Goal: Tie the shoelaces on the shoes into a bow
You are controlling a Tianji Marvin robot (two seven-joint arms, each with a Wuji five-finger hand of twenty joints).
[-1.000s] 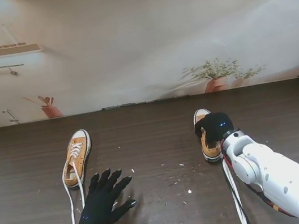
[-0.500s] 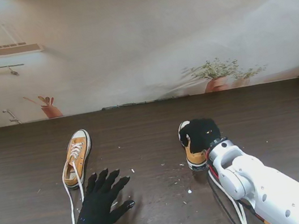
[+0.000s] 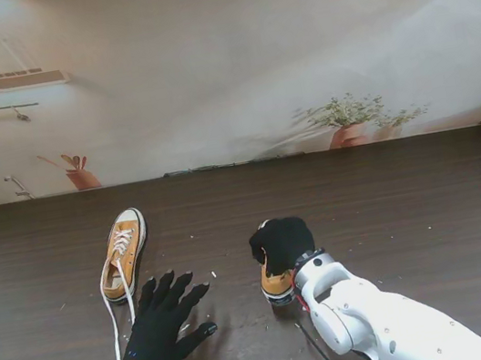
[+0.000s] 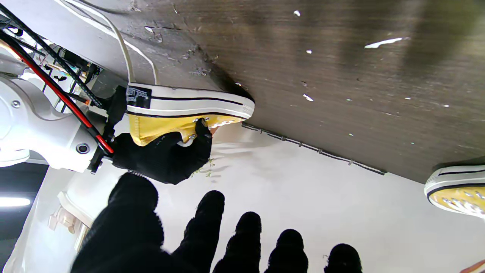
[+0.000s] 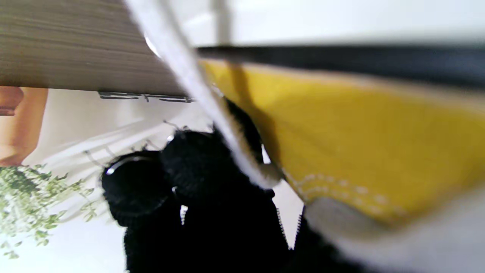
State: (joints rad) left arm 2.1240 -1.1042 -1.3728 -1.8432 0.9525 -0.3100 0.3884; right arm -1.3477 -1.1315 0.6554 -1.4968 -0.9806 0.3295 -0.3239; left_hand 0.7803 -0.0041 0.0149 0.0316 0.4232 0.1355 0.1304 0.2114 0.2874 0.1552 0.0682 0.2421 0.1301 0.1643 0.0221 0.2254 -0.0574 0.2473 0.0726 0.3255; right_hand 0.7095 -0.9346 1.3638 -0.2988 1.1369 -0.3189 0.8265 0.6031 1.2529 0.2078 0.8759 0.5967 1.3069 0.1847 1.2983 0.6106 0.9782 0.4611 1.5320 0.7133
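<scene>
right shoe (image 3: 276, 282) carried left | right robot hand (image 3: 283, 243) gripping it

1. A mustard-yellow canvas sneaker with white laces (image 3: 123, 251) lies on the dark wood-grain surface (image 3: 428, 195), left of centre.
2. A second mustard-yellow canvas sneaker (image 3: 276, 283) is held just above the surface near centre, under the black-gloved right hand (image 3: 283, 244).
3. The black-gloved left hand (image 3: 161, 323) rests nearer to me than the first sneaker.
</scene>
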